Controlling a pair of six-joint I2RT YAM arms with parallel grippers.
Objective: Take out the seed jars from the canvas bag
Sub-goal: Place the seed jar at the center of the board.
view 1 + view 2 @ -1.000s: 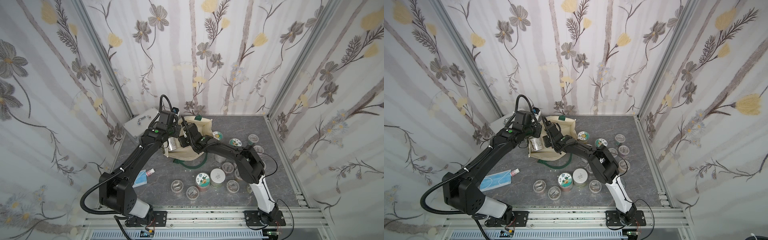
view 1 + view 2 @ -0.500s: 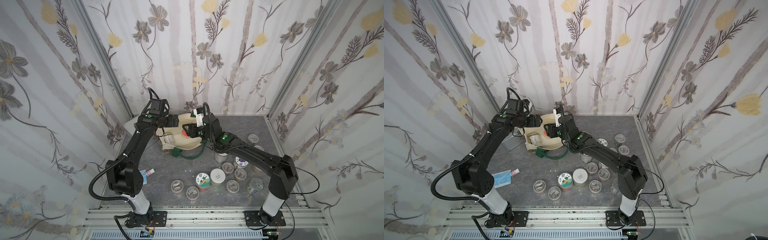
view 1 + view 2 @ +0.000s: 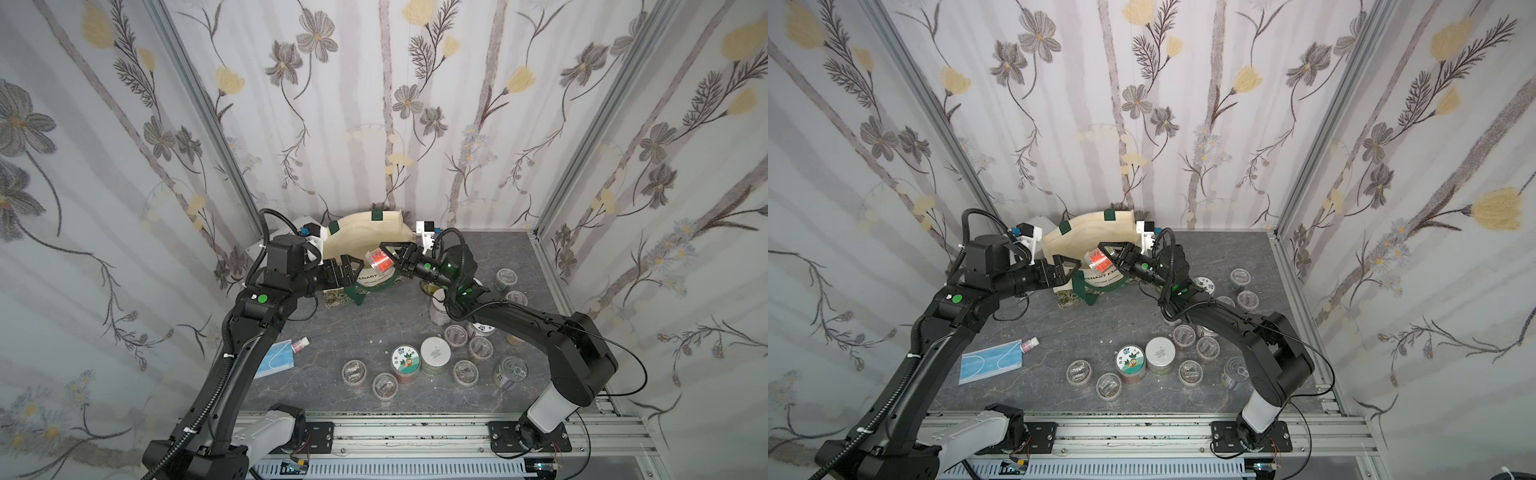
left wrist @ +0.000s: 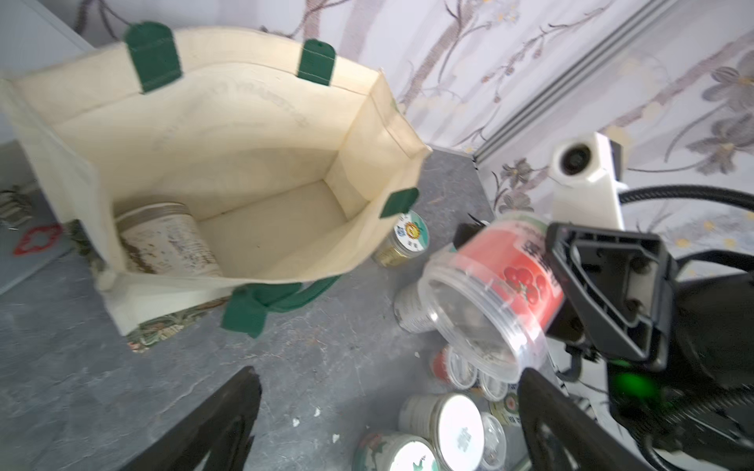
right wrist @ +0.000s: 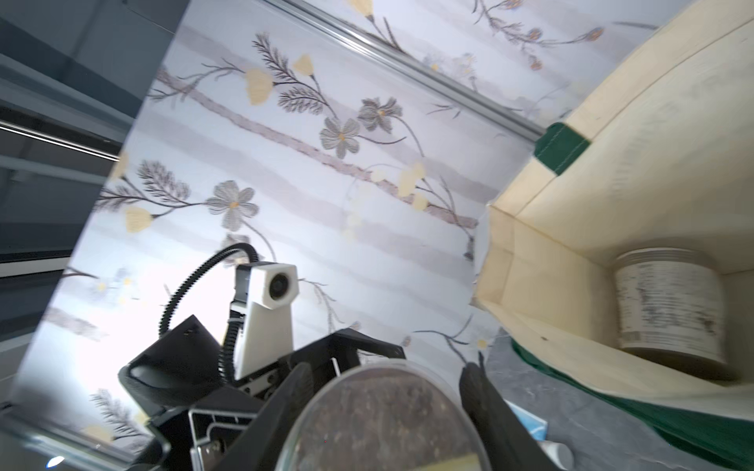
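One red-label seed jar [image 3: 377, 262] pinched in right claw [image 3: 387, 259], near canvas bag [image 3: 365, 235].

The bag [image 4: 228, 155] at the upper left of the left wrist view is matt cream cloth, coarsely woven, with dark green cloth handles [image 4: 153, 57]. The jar [image 4: 469, 310] in my right claw [image 3: 386, 258] is clear glossy plastic with a smooth red label [image 4: 522, 269]; the claw itself is matt black plastic. The desk [image 3: 365, 316] looks like matt grey stone, faintly veined. Along the bottom of both top views runs a brushed metal rail [image 3: 415, 432]. The mask [image 3: 990, 365] is thin, soft blue cloth.
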